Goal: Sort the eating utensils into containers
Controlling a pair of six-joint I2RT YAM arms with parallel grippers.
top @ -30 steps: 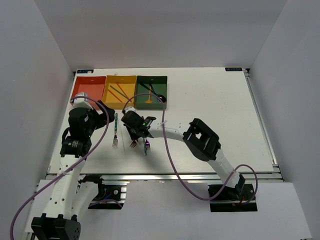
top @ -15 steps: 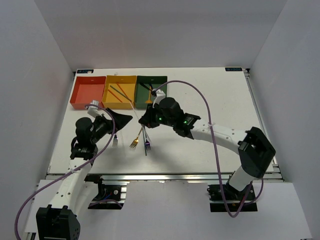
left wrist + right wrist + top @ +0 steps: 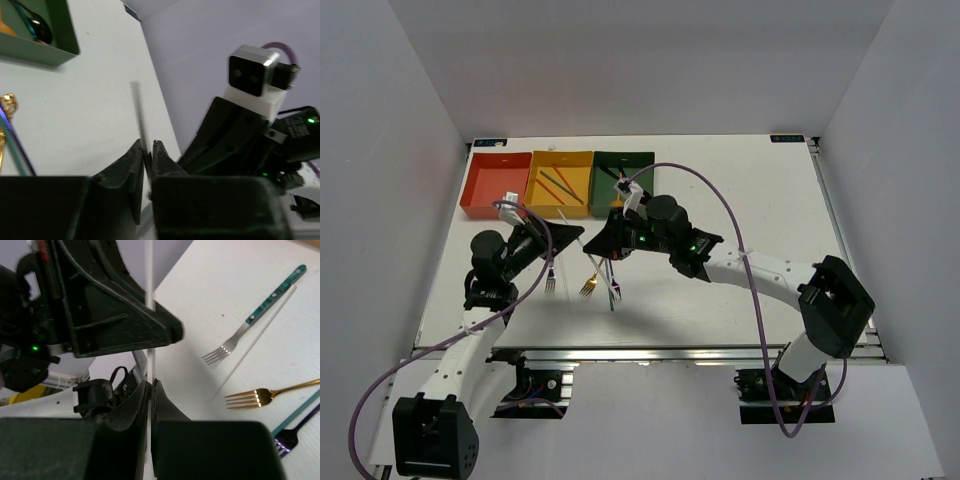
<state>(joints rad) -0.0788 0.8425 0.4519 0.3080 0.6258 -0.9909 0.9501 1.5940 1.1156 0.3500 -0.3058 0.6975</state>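
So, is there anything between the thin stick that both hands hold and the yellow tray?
Nothing visible does. The left hand and the right hand both pinch the thin stick, and the table between it and the yellow tray looks bare from above.

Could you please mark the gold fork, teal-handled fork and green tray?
Metallic gold fork (image 3: 260,397): right wrist view, head.
Teal-handled silver fork (image 3: 277,292): right wrist view, handle.
Dark green square tray (image 3: 630,157): top view, far wall.
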